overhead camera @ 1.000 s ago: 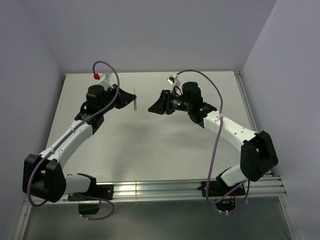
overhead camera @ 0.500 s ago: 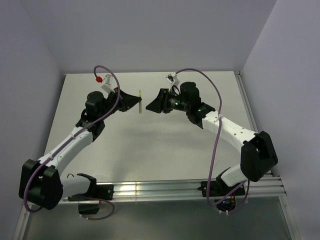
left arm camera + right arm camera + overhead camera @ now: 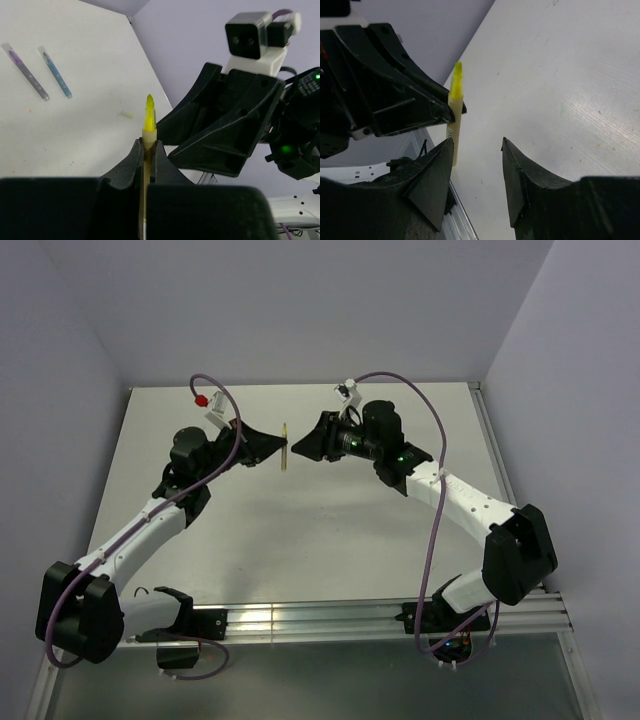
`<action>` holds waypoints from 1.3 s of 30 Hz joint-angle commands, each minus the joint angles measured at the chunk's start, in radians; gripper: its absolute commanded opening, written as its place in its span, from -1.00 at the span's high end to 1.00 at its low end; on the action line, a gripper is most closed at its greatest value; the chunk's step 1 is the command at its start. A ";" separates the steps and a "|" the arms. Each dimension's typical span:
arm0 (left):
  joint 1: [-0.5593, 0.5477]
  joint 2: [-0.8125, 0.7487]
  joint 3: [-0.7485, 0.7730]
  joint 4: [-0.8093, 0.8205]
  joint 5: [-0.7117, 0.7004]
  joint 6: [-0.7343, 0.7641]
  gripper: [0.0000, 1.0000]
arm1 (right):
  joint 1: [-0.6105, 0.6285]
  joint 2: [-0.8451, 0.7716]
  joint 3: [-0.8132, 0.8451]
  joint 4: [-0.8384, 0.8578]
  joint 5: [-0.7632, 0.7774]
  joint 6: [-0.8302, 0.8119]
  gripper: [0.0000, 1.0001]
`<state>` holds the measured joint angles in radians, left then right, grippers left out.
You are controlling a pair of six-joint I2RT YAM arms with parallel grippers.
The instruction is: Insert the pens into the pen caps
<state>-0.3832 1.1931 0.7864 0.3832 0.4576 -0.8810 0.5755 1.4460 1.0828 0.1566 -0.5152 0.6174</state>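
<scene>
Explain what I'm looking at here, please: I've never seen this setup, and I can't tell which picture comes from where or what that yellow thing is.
These are two robot arms bolted at the near edge of a white table, each ending in a two-finger gripper. The wide picture comes from a fixed camera above and behind them. The other two come from small cameras on the wrists, so each shows its own black fingers at the bottom. The left gripper is shut on a yellow pen, whose tip sticks out past the fingers. The right gripper faces it, open and holding nothing. In the left wrist view, a purple pen, a blue pen and one small pale stub, likely a pen cap, lie on the table.
</scene>
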 commanded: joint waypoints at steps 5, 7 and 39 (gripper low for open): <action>-0.008 -0.055 -0.044 0.059 0.052 0.014 0.99 | -0.005 -0.070 0.081 0.047 0.026 0.015 -0.02; -0.009 -0.053 -0.044 0.063 0.067 0.016 0.99 | -0.003 -0.062 0.091 0.047 0.017 0.024 -0.02; -0.085 -0.021 0.000 0.161 0.056 0.011 0.99 | 0.006 -0.044 0.071 0.046 0.032 0.059 0.26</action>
<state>-0.4618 1.1694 0.7433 0.4751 0.5182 -0.8776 0.5755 1.4101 1.1389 0.1715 -0.4965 0.6762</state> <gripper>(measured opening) 0.043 0.377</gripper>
